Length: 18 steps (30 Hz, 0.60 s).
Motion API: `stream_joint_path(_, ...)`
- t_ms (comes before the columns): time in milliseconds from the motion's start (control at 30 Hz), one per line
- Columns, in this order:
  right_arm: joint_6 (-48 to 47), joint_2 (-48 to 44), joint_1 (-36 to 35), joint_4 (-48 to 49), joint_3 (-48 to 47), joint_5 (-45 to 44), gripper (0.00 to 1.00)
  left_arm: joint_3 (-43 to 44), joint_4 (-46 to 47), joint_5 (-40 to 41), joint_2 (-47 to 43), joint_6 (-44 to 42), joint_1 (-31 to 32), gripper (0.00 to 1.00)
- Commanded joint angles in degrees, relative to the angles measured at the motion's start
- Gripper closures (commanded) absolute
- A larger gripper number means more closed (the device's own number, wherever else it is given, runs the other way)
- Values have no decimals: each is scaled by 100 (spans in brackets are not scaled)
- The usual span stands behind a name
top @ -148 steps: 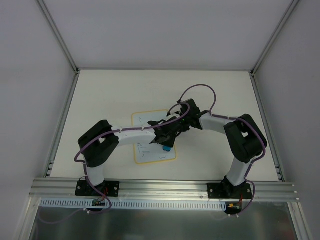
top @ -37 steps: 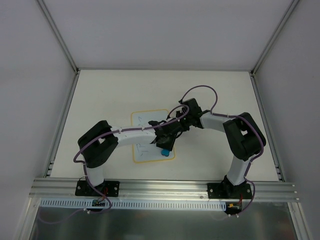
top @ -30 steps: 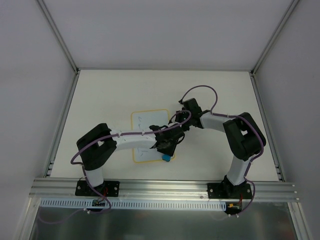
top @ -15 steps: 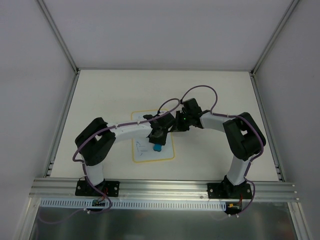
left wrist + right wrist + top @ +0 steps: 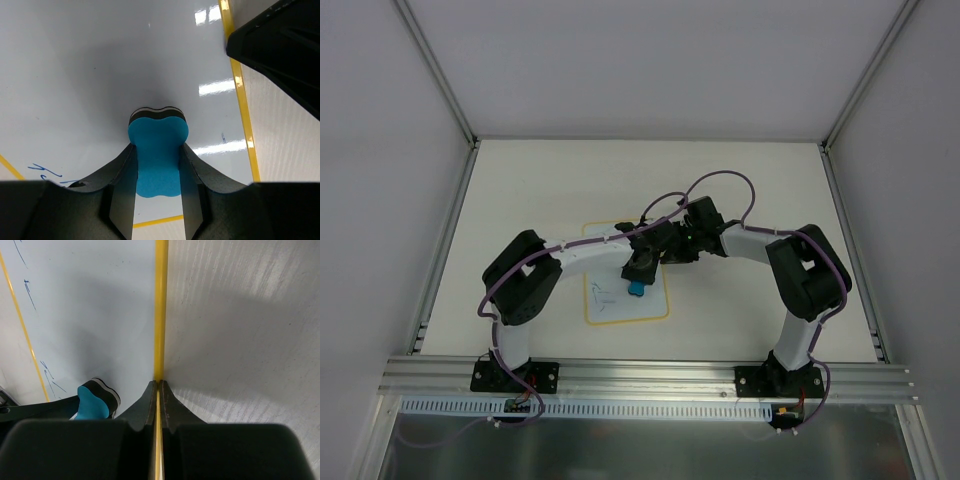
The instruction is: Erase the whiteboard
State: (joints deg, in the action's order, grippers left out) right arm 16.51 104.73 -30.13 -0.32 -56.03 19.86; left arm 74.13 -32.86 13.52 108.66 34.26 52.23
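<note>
The whiteboard (image 5: 605,305), white with a thin yellow border, lies flat on the table. My left gripper (image 5: 637,272) is shut on the blue bone-shaped eraser (image 5: 634,289) and presses it down on the board's right half. In the left wrist view the eraser (image 5: 158,132) sits between my fingers (image 5: 120,175) on the white surface (image 5: 100,75). My right gripper (image 5: 158,385) is shut on the board's yellow right edge (image 5: 160,315), close beside the left gripper. Blue scribbles (image 5: 50,377) show on the board's near and left parts.
The table (image 5: 750,180) is pale, with metal rails along its left and right sides and an aluminium bar at the near edge. The right gripper's black body (image 5: 280,45) is close above the board's edge in the left wrist view.
My left gripper has carried the eraser from the board's near right corner toward the far side and a little left. The right gripper has stayed on the board's edge.
</note>
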Motion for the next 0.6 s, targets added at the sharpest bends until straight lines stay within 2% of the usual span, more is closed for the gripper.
stream_joint_path(0, -210, 294, 77, -636, 215, -747, 98, 76, -150, -77, 59, 80, 95, 100)
stream_joint_path(33, -201, 294, 95, -636, 181, -738, 98, 84, -159, -86, 59, 107, 121, 100)
stream_joint_path(300, -236, 197, 279, -636, -48, -562, 80, 199, -142, -86, 147, 230, 244, 100)
stream_joint_path(567, -192, 337, 359, -715, -285, -413, 75, 330, -150, -77, 146, 230, 244, 100)
